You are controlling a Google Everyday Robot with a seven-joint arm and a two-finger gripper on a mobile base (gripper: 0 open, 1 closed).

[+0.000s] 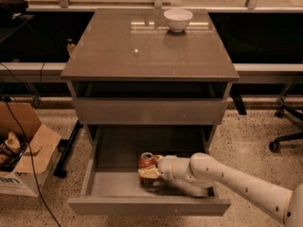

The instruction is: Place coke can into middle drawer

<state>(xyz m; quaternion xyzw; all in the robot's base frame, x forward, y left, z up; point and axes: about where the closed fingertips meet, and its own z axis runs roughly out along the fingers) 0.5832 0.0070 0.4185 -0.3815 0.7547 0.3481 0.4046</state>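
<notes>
Can [146,160] upright inside open drawer [111,186], mid-floor; label text unreadable. Gripper [150,171] opening at can's lower body, arm entering from right. Bowl [178,19] on tabletop [142,51]. Box [29,148] at left, printed "an".
</notes>
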